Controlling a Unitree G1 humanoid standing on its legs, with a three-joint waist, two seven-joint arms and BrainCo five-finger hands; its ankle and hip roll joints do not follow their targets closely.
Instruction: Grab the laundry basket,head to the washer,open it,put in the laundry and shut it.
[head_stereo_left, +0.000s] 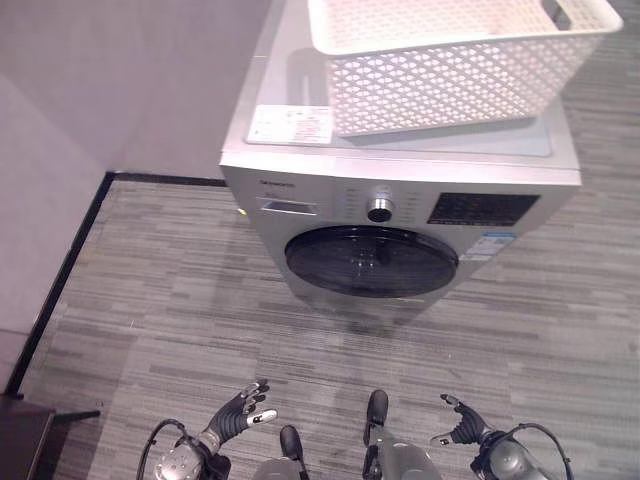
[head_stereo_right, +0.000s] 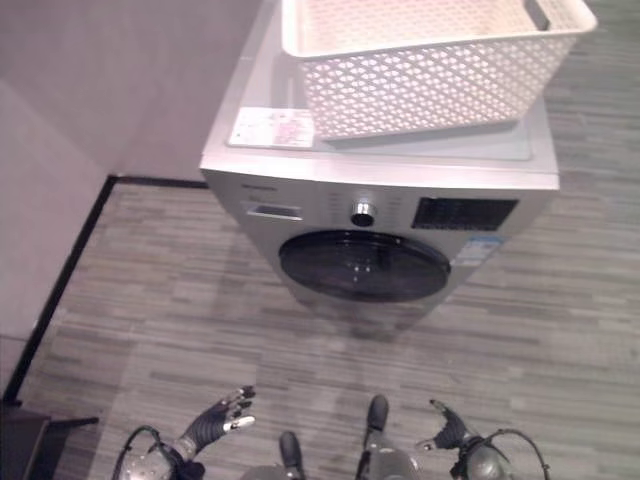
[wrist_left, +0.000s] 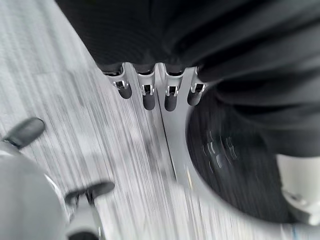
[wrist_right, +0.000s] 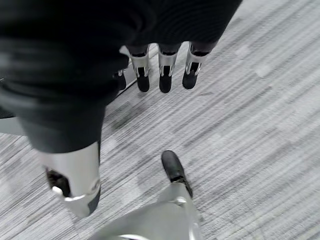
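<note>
A silver front-loading washer (head_stereo_left: 300, 165) stands ahead of me with its round dark door (head_stereo_left: 371, 260) shut. On top of it rests a white lattice laundry basket (head_stereo_left: 450, 70); the part of its inside that I see is bare white. My left hand (head_stereo_left: 240, 412) hangs low in front of the washer, fingers (wrist_left: 149, 95) straight and holding nothing; the door (wrist_left: 235, 165) lies just past them. My right hand (head_stereo_left: 462, 425) is also low, to the right, with fingers (wrist_right: 165, 75) straight over the carpet and empty.
A grey wall (head_stereo_left: 100, 90) with a black skirting strip (head_stereo_left: 60, 280) runs along the left. A dark object (head_stereo_left: 20, 440) sits at the lower left corner. Grey striped carpet (head_stereo_left: 180, 300) spreads between me and the washer. A white label (head_stereo_left: 290, 125) lies on the washer top.
</note>
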